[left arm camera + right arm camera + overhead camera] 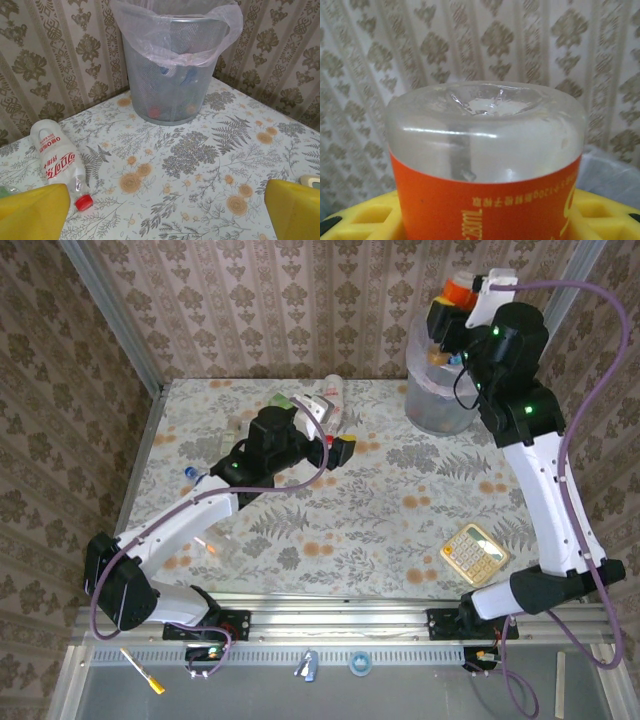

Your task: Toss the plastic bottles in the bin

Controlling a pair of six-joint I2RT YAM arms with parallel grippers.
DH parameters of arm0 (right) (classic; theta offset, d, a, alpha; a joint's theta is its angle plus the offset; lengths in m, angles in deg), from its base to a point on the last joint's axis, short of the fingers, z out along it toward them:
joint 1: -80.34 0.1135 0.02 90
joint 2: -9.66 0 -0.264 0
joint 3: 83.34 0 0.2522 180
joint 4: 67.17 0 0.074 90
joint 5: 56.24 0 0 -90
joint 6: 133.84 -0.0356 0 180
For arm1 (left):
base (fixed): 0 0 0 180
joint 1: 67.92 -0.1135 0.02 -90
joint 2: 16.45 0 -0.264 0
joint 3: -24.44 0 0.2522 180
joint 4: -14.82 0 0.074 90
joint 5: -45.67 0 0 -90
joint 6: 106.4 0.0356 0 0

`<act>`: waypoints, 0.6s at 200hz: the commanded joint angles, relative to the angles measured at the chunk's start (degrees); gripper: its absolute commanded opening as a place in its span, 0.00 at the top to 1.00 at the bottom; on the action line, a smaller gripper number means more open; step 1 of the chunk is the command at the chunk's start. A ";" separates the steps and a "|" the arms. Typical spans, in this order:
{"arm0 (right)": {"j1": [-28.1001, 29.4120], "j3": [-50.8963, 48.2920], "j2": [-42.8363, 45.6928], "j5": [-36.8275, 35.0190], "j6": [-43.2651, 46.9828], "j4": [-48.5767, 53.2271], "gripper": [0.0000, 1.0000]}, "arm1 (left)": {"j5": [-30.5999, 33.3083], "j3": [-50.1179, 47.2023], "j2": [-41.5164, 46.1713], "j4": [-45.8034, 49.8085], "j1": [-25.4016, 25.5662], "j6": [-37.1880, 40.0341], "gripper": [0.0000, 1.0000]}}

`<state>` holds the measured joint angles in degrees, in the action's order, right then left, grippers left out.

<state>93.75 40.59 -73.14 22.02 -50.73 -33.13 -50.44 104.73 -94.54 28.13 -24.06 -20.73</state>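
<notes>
Done: we see some bottles (189,76) inside the bin (150,95).
Right fingers (360,220): clamped on an orange-label bottle (485,165) above it.
Left fingers (32,212): wide apart.
To do: white bottle (57,162) on desk (200,200).

White red-capped bottle (57,162) lies left of the lined bin (172,107).
</notes>
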 commanded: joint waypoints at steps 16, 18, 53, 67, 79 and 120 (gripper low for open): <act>-2.84 3.34 -0.78 -5.85 1.92 -9.11 0.78 | 1.67 0.55 -0.30 -1.64 0.64 -0.72 0.00; -2.92 3.31 -0.73 -5.94 2.07 -9.44 0.78 | 1.68 0.59 -0.31 -1.61 0.69 -0.77 0.00; -3.41 0.81 0.89 -6.88 4.73 -19.97 0.78 | 2.24 0.46 -0.48 -1.75 0.79 -0.67 0.00; -3.43 -0.67 1.65 -6.74 5.54 -23.62 0.79 | 2.33 0.44 -0.58 -2.01 0.83 -0.70 0.00; -3.44 -2.34 2.40 -6.80 6.14 -26.73 0.79 | 2.40 0.40 -0.68 -2.21 0.84 -0.69 0.00; -3.39 -6.63 5.02 -5.85 9.07 -35.05 0.79 | 2.19 0.83 -1.45 -2.46 0.78 -0.23 0.00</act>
<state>90.39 35.63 -70.87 17.43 -44.79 -58.12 -48.78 104.73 -95.15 27.56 -23.65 -20.73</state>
